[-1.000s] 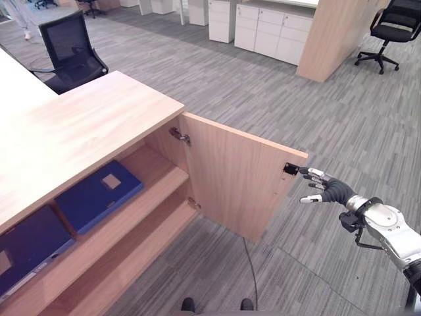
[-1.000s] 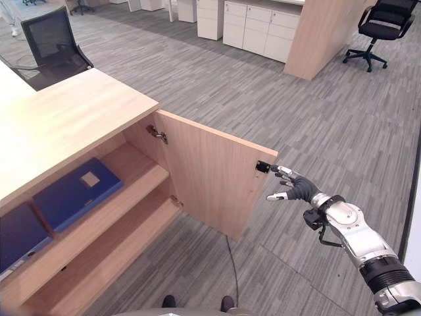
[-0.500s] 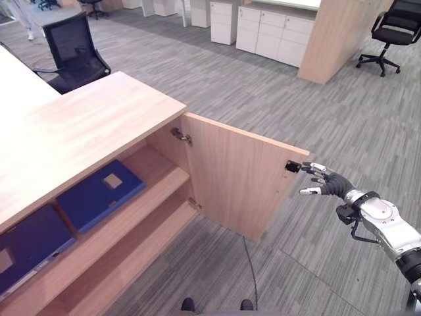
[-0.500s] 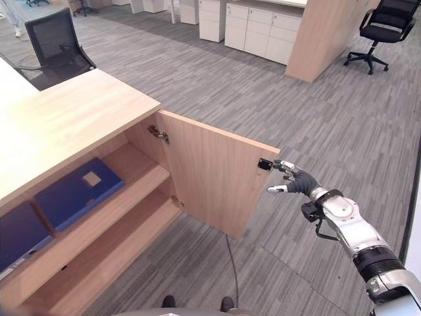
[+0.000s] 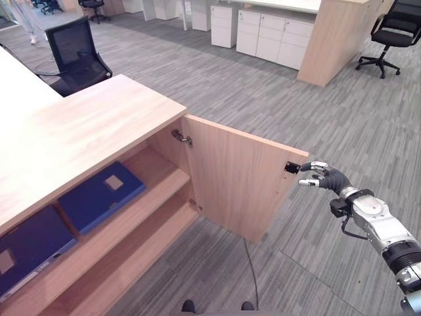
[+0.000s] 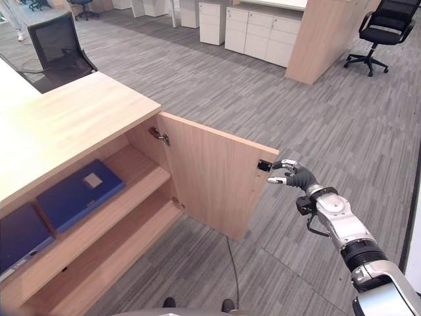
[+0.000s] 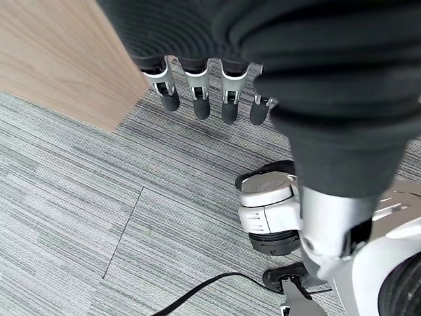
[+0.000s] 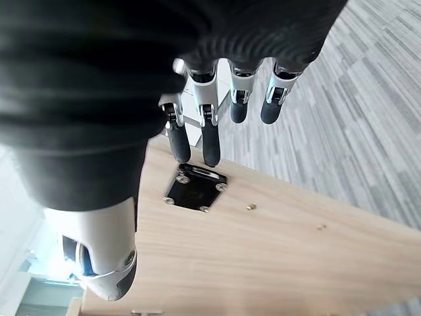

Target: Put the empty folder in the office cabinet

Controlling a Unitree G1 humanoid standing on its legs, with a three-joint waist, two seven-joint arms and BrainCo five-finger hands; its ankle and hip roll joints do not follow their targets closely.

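The cabinet [image 5: 99, 131] stands open, its door [image 5: 237, 181] swung well out over the grey carpet. On the upper shelf [image 5: 148, 181] lie two blue folders flat: one folder [image 5: 102, 195] near the middle, with a pale label on top, and a darker folder [image 5: 29, 247] beside it towards the left edge. Which of them is the empty one I can't say from here.

The right hand [image 5: 322, 176] reaches to the door's free top corner, fingers [image 8: 209, 135] loosely curled and holding nothing, their tips just beside the small black catch [image 8: 194, 187]. The left hand [image 7: 197, 92] hangs low over the carpet, fingers relaxed and empty.

So the putting-away looks done; what seems left is closing the door.
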